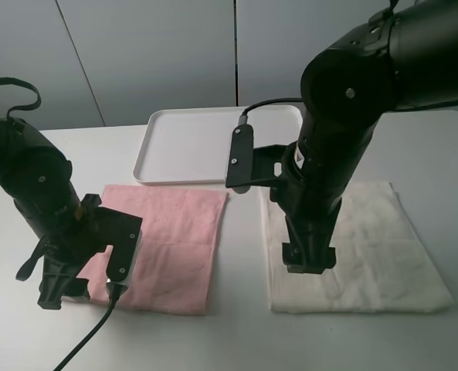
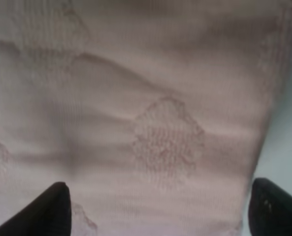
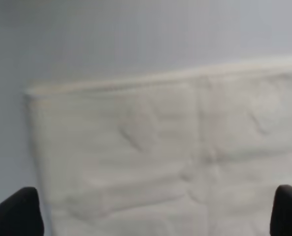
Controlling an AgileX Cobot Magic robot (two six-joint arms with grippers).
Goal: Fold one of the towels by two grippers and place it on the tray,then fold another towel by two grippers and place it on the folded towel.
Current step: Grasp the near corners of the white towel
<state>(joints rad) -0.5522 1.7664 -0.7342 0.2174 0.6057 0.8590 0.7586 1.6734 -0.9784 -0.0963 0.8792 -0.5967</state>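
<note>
While the pale pink terry cloth towel (image 1: 178, 247) and the cream terry cloth towel (image 1: 383, 247) lie flat, apart, on the white table (image 1: 244, 340)
Black left gripper (image 2: 158, 216) hangs released over the pink towel, gripping nothing; black right gripper (image 3: 153, 216) hangs released over the cream towel's corner, equally unladen; the flat white rectangular plastic tray (image 1: 182, 147) sits just behind the pink towel

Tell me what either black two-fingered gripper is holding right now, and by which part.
Nothing is held. The left gripper hangs open over the pale pink terry towel, the right gripper open over the cream terry towel.
</note>
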